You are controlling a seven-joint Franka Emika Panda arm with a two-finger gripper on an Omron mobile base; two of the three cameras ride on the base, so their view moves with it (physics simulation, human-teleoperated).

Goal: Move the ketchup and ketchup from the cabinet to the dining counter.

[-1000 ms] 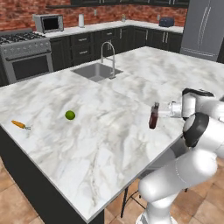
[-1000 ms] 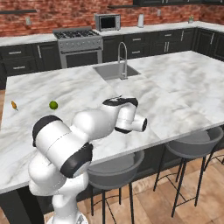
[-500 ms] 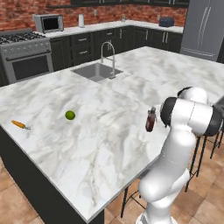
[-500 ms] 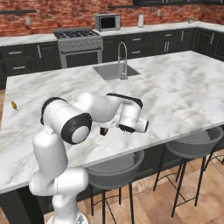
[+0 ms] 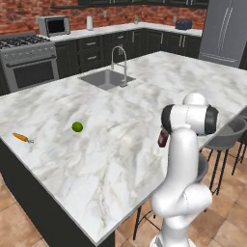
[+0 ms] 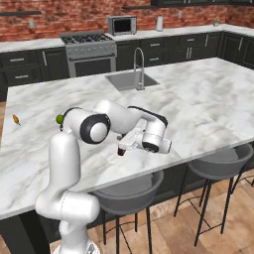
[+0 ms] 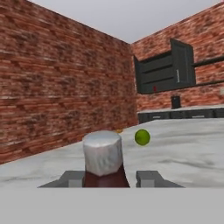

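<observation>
Nearest to us, the gripper (image 7: pixel 109 178) is closed on the dark maroon ketchup bottle (image 5: pixel 163 138), its two fingers (image 7: pixel 151 178) flanking the bottle's body below a grey cap (image 7: pixel 103 152). We see the bottle held just above the dining counter (image 5: pixel 111 154), near its stool-side edge. Compared with a second ago, the arm has folded inward: the forearm then reached out to the side with the bottle beyond it, whereas the upper link now stands upright in the left base view and the bottle hangs close beside it. In the right base view the hand has stayed in about the same spot, to the right of the elbow. Farther out, a green lime (image 5: pixel 77 127) and an orange carrot (image 5: pixel 20 137) lie unmoved on the counter. Beyond them sit the sink (image 5: pixel 103 78) and faucet (image 5: pixel 119 61).
</observation>
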